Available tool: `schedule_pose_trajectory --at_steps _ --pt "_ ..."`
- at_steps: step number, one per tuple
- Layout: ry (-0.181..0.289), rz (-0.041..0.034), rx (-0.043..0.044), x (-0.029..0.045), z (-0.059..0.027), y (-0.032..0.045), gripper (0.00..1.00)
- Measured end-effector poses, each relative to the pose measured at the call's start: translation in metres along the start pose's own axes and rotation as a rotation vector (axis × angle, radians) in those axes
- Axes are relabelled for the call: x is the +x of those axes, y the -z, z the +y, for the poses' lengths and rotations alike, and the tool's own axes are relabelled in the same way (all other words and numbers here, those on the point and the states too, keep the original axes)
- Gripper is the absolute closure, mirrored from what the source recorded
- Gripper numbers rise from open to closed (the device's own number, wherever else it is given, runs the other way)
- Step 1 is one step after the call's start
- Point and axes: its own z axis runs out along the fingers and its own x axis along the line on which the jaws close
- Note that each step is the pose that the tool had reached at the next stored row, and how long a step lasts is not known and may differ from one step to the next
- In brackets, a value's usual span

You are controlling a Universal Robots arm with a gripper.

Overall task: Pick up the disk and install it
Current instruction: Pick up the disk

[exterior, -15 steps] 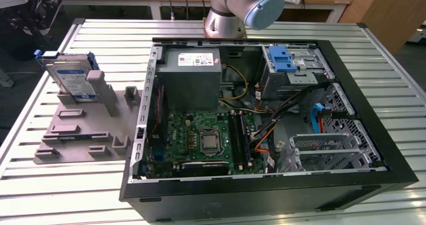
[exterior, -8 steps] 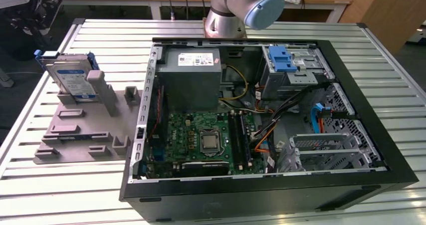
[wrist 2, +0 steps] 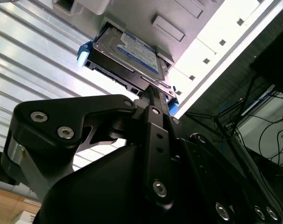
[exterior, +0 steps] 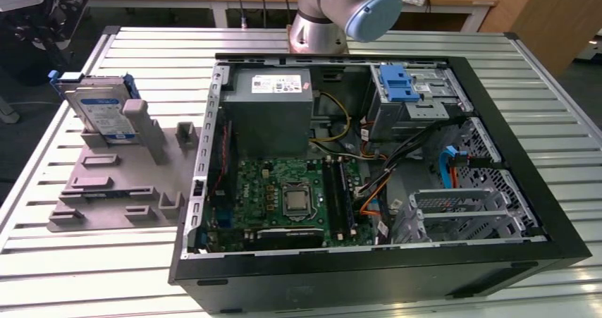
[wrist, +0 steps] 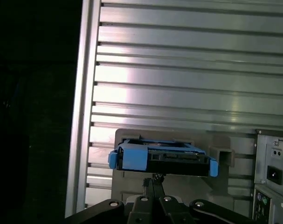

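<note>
The disk (exterior: pixel 101 110), silver with a white-and-blue label and a blue carrier frame, stands on edge in a grey holder (exterior: pixel 113 191) on the table, at the exterior view's left. Both wrist views look along my gripper (wrist: pixel 153 179) toward the disk (wrist: pixel 162 158), whose labelled face (wrist 2: pixel 132 53) shows in the second wrist view. My gripper (wrist 2: pixel 156 93) is lined up with the disk's edge but apart from it. Its fingers look shut together with nothing between them. In the exterior view the arm's base (exterior: pixel 329 15) rises behind the case.
An open computer case (exterior: pixel 376 268) lies on the slatted metal table (exterior: pixel 84 276) beside the holder. Inside are a grey power supply box (exterior: pixel 268 113), a motherboard (exterior: pixel 292 198), cables and a grey drive cage with a blue latch (exterior: pixel 404 89).
</note>
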Motion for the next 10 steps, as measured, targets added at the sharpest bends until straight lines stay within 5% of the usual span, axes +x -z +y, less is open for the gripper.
schedule_pose_trajectory --at_steps 10 --pt "0.034 0.0014 0.0008 0.0 0.0 0.0 0.89"
